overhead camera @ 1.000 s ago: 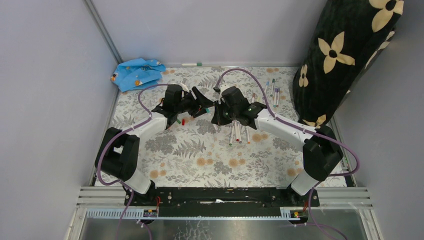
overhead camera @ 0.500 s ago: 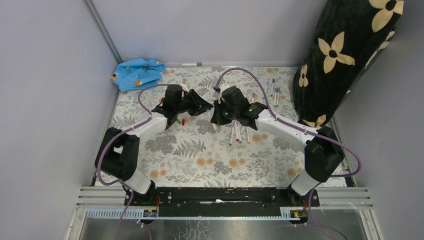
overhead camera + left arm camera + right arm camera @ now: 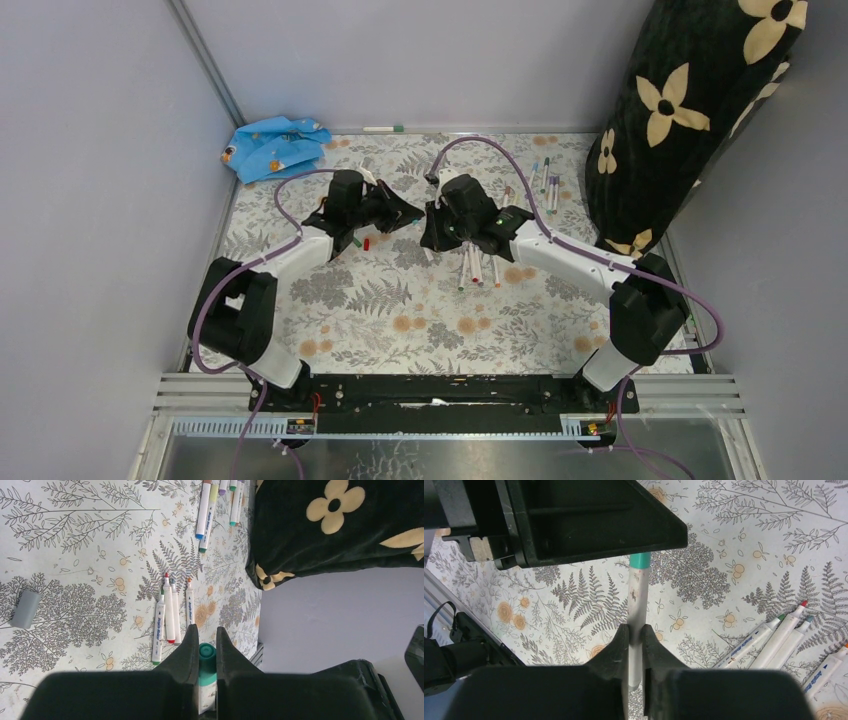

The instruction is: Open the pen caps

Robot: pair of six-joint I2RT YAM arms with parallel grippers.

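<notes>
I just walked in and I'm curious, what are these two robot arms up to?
The two arms meet above the middle of the table, sharing one pen. The right hand grips its white barrel, and the left hand is clamped on its teal cap, which is not yet off. Four uncapped pens lie on the table below.

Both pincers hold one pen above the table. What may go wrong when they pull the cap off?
The left pincer grips the teal cap near its fingertips, so the cap may slip out.
The right pincer holds the smooth white barrel; it may slide instead of the cap releasing.
A dropped part may land among the uncapped pens below.
</notes>
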